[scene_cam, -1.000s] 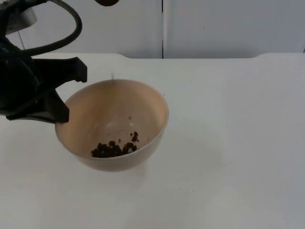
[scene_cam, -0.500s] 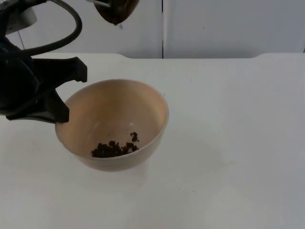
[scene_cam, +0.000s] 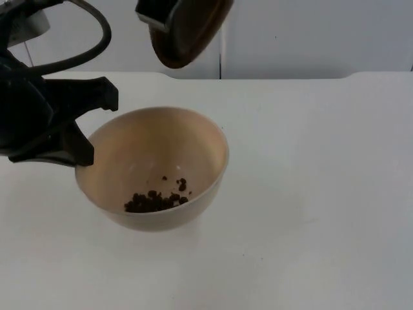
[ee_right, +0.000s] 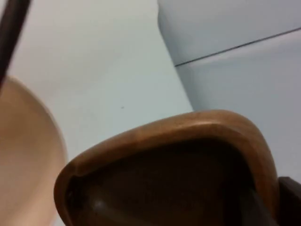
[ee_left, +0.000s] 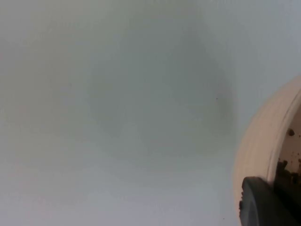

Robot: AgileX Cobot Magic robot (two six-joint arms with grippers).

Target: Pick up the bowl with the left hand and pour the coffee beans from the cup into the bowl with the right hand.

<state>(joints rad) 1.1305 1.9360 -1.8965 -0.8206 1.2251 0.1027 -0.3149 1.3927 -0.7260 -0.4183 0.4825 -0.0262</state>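
A beige bowl [scene_cam: 155,155] hangs just over the table at centre left, tilted a little, with a small heap of coffee beans [scene_cam: 155,201] at its bottom. My left gripper [scene_cam: 97,127] is shut on the bowl's left rim. Its black fingertip [ee_left: 265,205] sits on the rim of the bowl [ee_left: 258,150], beside the beans [ee_left: 288,170]. Above and behind the bowl, my right gripper [scene_cam: 166,18] is shut on a brown wooden cup [scene_cam: 190,29]. That cup [ee_right: 164,174] is tipped, its dark inside facing the camera, with the bowl [ee_right: 23,155] below it. I make out no beans inside it.
The white table [scene_cam: 310,194] stretches bare to the right and front of the bowl. The grey partition wall [scene_cam: 310,35] closes off the back, with a dark vertical seam near the cup.
The cup in my right gripper has come down and to the right into the top view. A few more beans lie in the bowl. Bowl and left gripper have stayed put.
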